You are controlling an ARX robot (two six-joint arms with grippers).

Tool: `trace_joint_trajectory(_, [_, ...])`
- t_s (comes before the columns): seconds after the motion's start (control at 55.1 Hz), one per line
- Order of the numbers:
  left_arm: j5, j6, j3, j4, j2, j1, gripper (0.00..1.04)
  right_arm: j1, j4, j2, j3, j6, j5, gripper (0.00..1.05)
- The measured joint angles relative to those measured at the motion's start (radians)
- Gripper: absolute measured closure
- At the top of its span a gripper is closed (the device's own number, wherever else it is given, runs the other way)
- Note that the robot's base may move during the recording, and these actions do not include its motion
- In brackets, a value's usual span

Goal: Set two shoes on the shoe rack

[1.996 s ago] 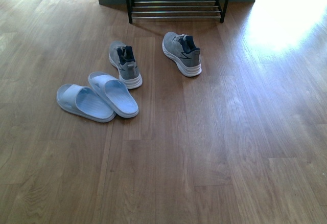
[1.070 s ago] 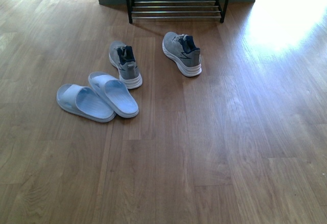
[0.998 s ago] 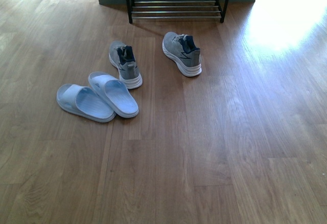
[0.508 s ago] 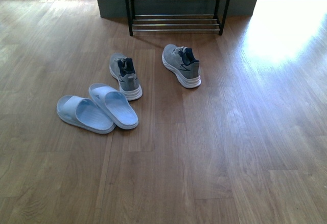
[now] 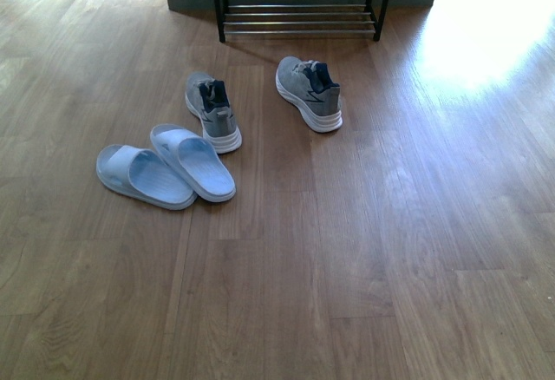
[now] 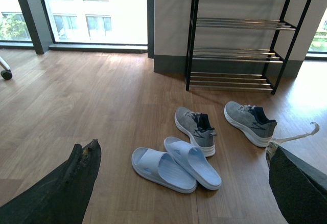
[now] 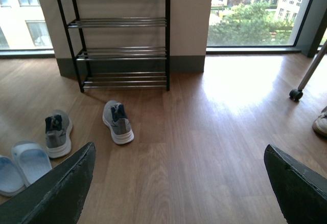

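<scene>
Two grey knit sneakers stand on the wood floor: one at the left (image 5: 212,109) and one at the right (image 5: 309,91), both a little in front of the black shoe rack (image 5: 299,17). Two pale blue slides (image 5: 192,160) (image 5: 143,174) lie side by side nearer to me on the left. The rack's tiers show empty in the left wrist view (image 6: 240,55) and the right wrist view (image 7: 120,52). My left gripper (image 6: 184,183) is open, held level, short of the slides (image 6: 191,161). My right gripper (image 7: 179,183) is open over bare floor, right of the right sneaker (image 7: 117,121). Neither arm shows in the front view.
Large windows run along the far wall beside the rack. A caster wheel (image 7: 295,94) on a leg and part of another shoe (image 7: 321,122) are at the far right. Another caster (image 6: 5,73) is at the far left. Bright sun falls on the floor at the right (image 5: 486,33).
The front view tilted up briefly, showing more of the rack, then dropped back to its earlier framing. The shoes have not moved.
</scene>
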Motion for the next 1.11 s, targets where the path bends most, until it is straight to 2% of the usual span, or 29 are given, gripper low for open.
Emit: trace_joint_trajectory(1.107, [0.000,0.000,0.000,0.000,0.000,0.000,0.09,0.000,0.000,0.000,0.000,0.000,0.000,0.09])
